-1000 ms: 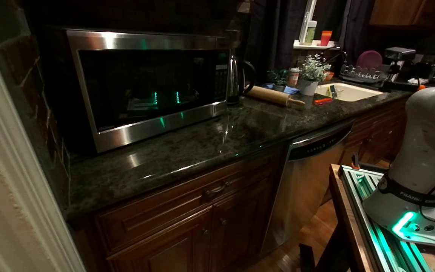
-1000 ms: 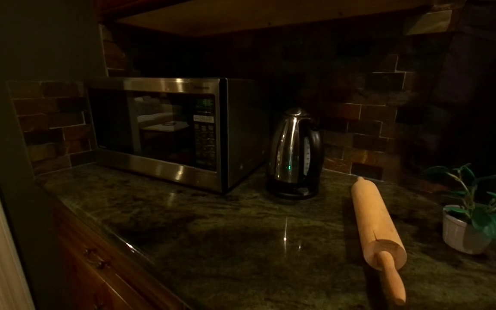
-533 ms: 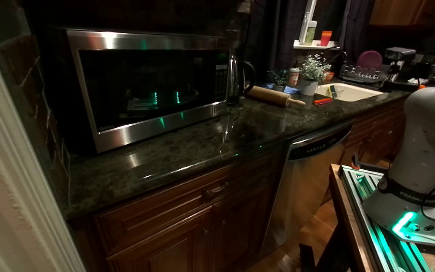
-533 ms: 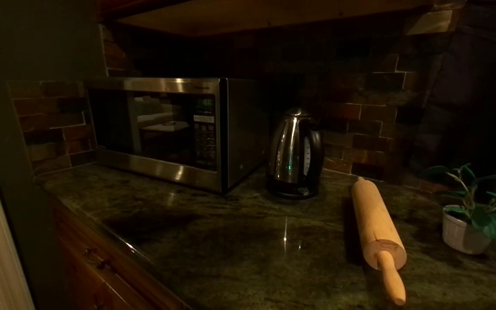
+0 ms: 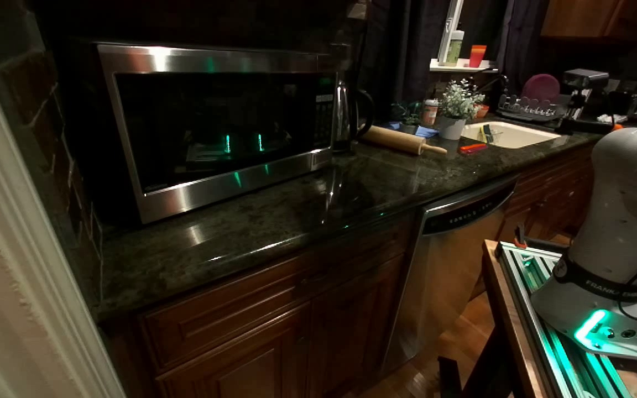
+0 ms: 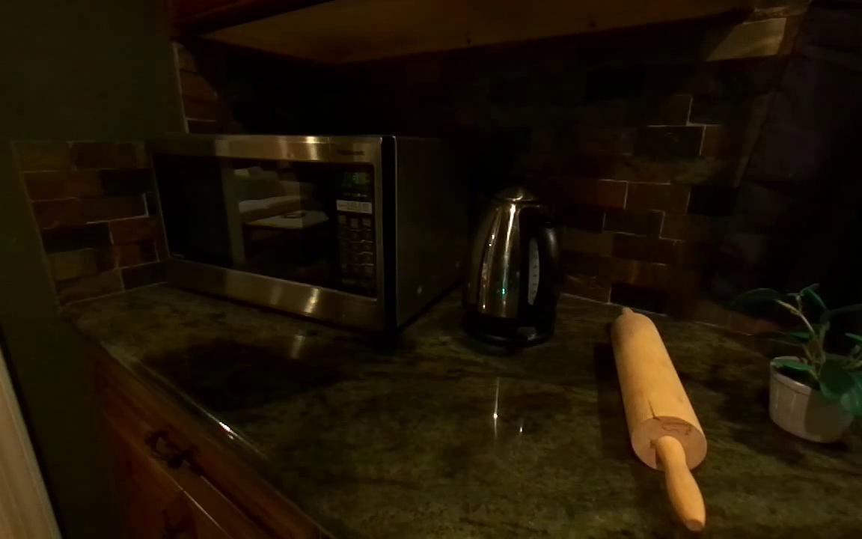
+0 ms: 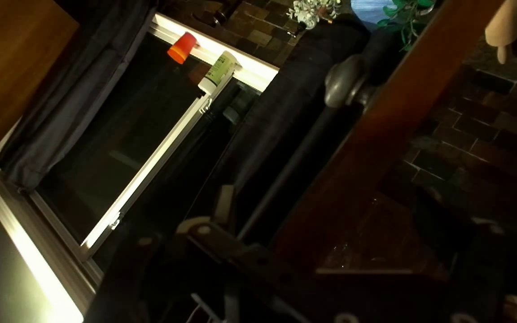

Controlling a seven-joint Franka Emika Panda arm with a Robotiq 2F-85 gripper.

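Note:
My gripper (image 7: 330,208) shows only in the wrist view, which stands upside down and is very dark. Its dark fingers are spread wide apart, with nothing visible held between them. A reddish-brown wooden cabinet door (image 7: 413,105) runs diagonally behind and between the fingers. A dark metal knob (image 7: 346,83) sticks out from the door, beyond the fingertips. I cannot tell whether a finger touches the door. The robot arm (image 5: 622,204) stands at the right in an exterior view; the gripper is outside both exterior views.
A microwave (image 5: 213,193), a steel kettle (image 6: 502,262), a rolling pin (image 6: 655,382) and a potted plant (image 6: 809,397) stand on the dark counter (image 6: 431,449). A wooden upper cabinet (image 6: 468,26) hangs above. A dark curtain and window (image 7: 128,170) show in the wrist view.
The arm's upper part has shifted slightly left. Shadows have moved across the counter, and the lower drawer and its handle are darker. The counter objects have not moved.

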